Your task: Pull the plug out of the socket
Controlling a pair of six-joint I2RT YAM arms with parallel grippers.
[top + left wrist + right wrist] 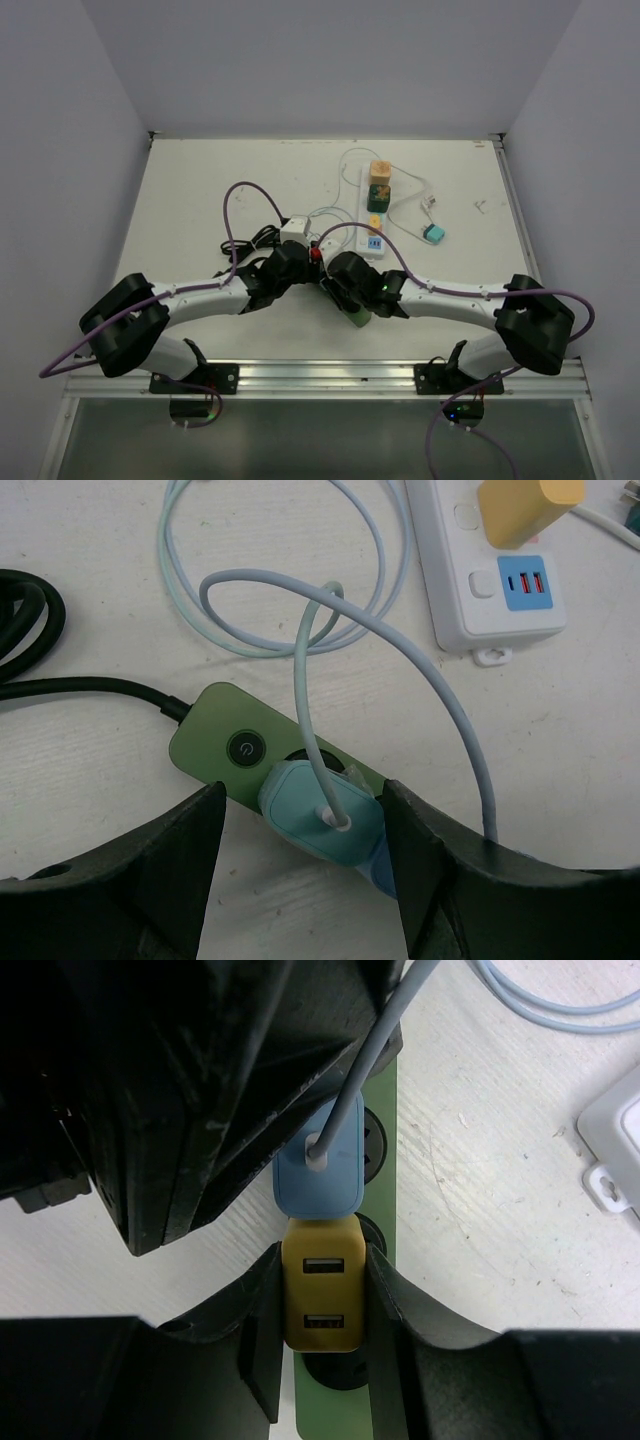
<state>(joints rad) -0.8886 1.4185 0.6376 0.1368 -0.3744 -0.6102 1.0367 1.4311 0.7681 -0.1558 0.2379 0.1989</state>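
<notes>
Clamping the yellow plug point(322, 1305) between both pads, the right gripper point(323, 1255) has it grasped by the flanks while it sits seated in the green strip point(384, 1090) directly under the fingers. Touching the plug's far end is a blue plug point(320, 825), its grey cable point(450, 710) rising toward the hand; a tilted pull could scrape that neighbour or snag the cable. Around the pale teal plug next to the blue one the left gripper point(302, 790) straddles the strip, but whether it pinches anything I cannot tell, so the light strip may well lift with the plug instead of releasing it. Beyond and left, those black fingers crowd the space. Straight up looks free, as does the bare table point(500, 1210) to the right, short of the white strip point(450, 590).
</notes>
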